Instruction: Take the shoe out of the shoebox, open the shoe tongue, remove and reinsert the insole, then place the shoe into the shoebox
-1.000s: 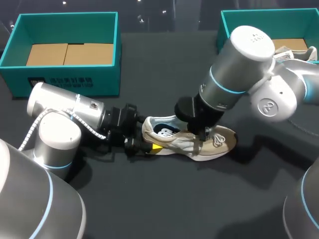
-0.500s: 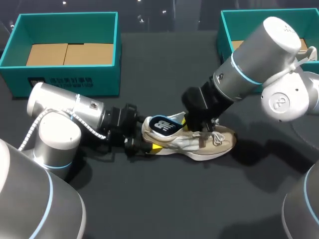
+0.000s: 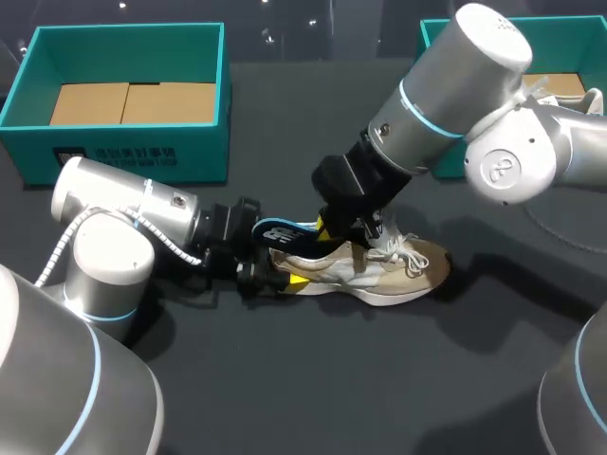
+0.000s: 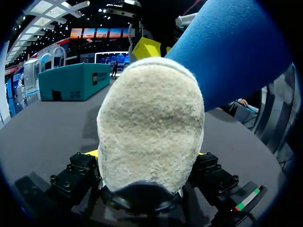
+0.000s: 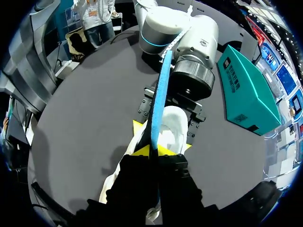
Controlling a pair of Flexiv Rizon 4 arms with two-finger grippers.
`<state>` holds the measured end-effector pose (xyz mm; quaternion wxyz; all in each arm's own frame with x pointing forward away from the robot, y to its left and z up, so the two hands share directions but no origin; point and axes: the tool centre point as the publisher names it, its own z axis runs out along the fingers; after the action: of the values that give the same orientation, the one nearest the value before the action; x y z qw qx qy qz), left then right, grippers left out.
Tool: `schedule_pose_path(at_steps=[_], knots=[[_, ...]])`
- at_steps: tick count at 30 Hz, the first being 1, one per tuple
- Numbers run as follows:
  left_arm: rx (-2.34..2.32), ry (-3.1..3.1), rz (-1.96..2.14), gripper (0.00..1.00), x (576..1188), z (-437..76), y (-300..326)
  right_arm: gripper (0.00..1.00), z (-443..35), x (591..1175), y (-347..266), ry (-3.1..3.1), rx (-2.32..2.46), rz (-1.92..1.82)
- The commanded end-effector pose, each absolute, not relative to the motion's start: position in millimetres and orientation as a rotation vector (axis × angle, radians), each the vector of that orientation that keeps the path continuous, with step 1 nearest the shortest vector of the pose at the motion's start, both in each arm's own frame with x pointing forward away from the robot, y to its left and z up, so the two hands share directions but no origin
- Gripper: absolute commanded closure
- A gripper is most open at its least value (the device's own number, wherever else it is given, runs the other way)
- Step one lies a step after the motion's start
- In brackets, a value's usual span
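The left gripper (image 3: 283,273) lies low on the dark table (image 3: 285,379), its yellow-tipped fingers pressed to either side of the shoe (image 3: 384,270) at the heel, so the toe points straight away from it. From its own wrist the heel (image 4: 151,123) fills the gap between the fingers: a rounded cap of beige, napped, suede-like stuff.

The right gripper (image 3: 334,227) hangs over the shoe's mouth with its tips pinched flat on one end of the insole (image 3: 280,230). The insole runs from those tips out over the heel, above the left gripper. It is a thin, slightly bowed sheet, smooth blue foam (image 4: 232,52) beneath and dark on top; along the right gripper it shows edge-on as a narrow blue strip (image 5: 158,99).

Loose white laces (image 3: 403,251) lie just beside the right gripper. A teal shoebox (image 3: 142,152) with a brown cardboard floor stands well behind the left gripper.
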<state>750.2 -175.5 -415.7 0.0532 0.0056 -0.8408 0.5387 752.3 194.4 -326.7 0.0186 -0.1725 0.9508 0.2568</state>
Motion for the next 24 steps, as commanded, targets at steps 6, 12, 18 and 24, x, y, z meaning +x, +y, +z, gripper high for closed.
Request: schedule_pose_path(at_steps=[6,12,18,24], knots=[[0.017,-2.556,1.635,1.0,750.0,-419.1,-176.6,0.38,-323.1,754.7,193.2,2.991,-0.425,0.872],[0.017,-2.556,1.635,1.0,750.0,-419.1,-176.6,0.36,-323.2,758.9,192.5,3.061,-0.314,0.961],[0.017,-2.556,1.635,1.0,750.0,-419.1,-176.6,0.47,-324.3,761.5,198.7,3.137,-0.213,1.01],[0.017,-2.556,1.635,1.0,750.0,-419.1,-176.6,0.42,-324.8,758.4,207.1,3.178,-0.136,1.015]])
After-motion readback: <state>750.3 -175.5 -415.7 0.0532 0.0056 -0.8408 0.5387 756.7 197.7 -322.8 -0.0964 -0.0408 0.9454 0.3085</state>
